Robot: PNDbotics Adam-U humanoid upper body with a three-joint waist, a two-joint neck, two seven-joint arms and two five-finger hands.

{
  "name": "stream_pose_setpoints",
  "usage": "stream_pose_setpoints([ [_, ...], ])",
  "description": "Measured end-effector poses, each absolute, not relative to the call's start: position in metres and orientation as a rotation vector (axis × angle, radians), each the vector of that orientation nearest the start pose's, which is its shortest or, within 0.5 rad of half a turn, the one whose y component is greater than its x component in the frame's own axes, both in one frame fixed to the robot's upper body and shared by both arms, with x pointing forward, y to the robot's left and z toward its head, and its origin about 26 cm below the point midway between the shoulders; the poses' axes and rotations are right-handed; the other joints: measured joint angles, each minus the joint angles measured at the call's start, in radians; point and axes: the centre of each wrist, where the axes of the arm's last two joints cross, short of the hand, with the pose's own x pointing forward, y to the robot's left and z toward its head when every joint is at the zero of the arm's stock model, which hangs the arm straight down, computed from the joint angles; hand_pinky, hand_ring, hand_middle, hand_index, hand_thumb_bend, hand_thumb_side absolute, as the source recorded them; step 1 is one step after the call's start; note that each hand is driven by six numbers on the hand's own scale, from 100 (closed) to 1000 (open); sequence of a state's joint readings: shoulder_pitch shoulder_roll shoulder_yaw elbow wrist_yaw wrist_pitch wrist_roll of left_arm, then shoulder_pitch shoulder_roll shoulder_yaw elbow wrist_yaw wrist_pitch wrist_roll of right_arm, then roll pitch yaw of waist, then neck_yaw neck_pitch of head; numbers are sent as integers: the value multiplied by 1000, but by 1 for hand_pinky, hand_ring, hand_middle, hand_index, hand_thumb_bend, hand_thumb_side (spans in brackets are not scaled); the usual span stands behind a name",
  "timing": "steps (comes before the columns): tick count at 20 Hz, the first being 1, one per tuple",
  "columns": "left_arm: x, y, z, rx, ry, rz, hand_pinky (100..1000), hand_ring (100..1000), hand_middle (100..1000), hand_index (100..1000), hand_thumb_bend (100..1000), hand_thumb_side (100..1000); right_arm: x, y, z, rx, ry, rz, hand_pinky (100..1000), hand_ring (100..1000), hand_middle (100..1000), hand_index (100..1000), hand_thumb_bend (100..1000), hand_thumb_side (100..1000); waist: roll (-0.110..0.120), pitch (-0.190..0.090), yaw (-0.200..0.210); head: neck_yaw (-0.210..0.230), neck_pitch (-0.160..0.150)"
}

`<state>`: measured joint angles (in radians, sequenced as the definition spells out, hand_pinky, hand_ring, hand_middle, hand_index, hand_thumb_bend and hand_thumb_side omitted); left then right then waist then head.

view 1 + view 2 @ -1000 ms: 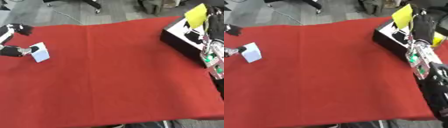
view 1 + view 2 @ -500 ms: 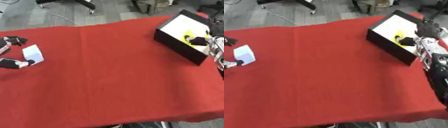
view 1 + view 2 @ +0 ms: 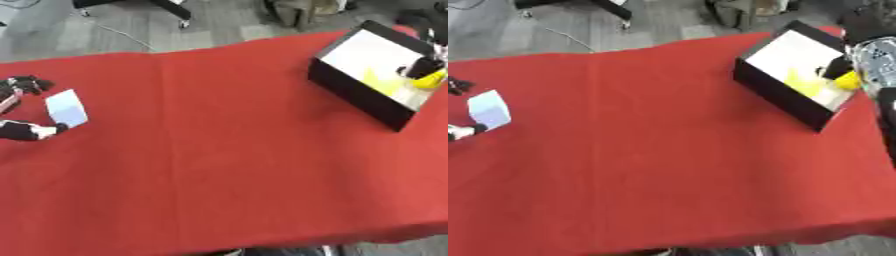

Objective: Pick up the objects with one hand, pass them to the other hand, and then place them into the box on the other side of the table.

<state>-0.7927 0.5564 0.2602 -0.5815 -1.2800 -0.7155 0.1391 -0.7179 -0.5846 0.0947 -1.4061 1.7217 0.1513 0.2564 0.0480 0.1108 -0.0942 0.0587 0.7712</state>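
Observation:
A black box [image 3: 773, 89] with a white inside stands at the table's far right. A flat yellow piece [image 3: 801, 83] lies in it, and a rounder yellow thing [image 3: 847, 80] sits by its right wall. My right hand [image 3: 422, 65] is drawing back over the box's right edge, right beside that yellow thing. At the left edge, a small white block [image 3: 66, 107] lies on the red cloth. My left hand [image 3: 19, 131] is open around it: the thumb tip touches its lower corner and the fingers [image 3: 28, 84] curve just above it.
The red cloth [image 3: 219, 150] covers the whole table, with bare stretches between the block and the box. Grey floor and chair legs [image 3: 166, 6] lie beyond the far edge. The near edge runs along the bottom.
The yellow piece, held up above the box a second ago, now lies inside it with my right hand open and pulling away. The view has shifted. My left hand stays by the white block.

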Motion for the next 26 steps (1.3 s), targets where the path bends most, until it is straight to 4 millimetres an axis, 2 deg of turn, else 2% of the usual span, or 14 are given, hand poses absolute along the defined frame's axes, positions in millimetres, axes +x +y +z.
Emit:
stream_pose_setpoints([
  [5, 433, 449, 99, 1113, -1529, -1346, 757, 754, 809, 904, 582, 481, 364, -256, 258, -2199, -1285, 1372, 1000, 972, 906, 991, 453, 486, 0, 0, -4, 136, 0],
  [10, 435, 448, 98, 1197, -1486, -1300, 762, 759, 814, 908, 587, 497, 328, -224, 267, -2155, -1602, 1359, 1000, 949, 886, 991, 433, 487, -9, 0, -18, 213, 0],
  [13, 436, 448, 95, 1220, -1439, -1290, 769, 773, 827, 914, 571, 517, 317, -211, 269, -2094, -1735, 1345, 1000, 942, 881, 992, 393, 482, -15, 0, -27, 226, 0],
  [17, 439, 445, 95, 1226, -1382, -1272, 750, 755, 803, 902, 554, 521, 313, -203, 267, -2014, -1837, 1324, 1000, 934, 875, 993, 358, 480, -27, 1, -38, 230, -1],
  [22, 441, 438, 89, 1203, -1301, -1255, 705, 695, 738, 864, 450, 414, 313, -202, 263, -1959, -1868, 1310, 1000, 928, 870, 994, 327, 481, -34, 5, -48, 232, -10],
  [24, 442, 436, 86, 1187, -1275, -1249, 683, 659, 703, 842, 406, 346, 312, -201, 262, -1946, -1875, 1306, 999, 926, 868, 993, 323, 480, -35, 6, -49, 234, -11],
  [25, 442, 435, 85, 1176, -1264, -1247, 673, 610, 648, 808, 348, 237, 312, -201, 262, -1939, -1881, 1302, 998, 925, 867, 994, 307, 485, -35, 6, -50, 235, -12],
  [26, 442, 434, 84, 1168, -1257, -1245, 669, 604, 640, 803, 340, 222, 312, -200, 261, -1934, -1884, 1300, 998, 925, 867, 994, 306, 485, -35, 6, -51, 235, -14],
])
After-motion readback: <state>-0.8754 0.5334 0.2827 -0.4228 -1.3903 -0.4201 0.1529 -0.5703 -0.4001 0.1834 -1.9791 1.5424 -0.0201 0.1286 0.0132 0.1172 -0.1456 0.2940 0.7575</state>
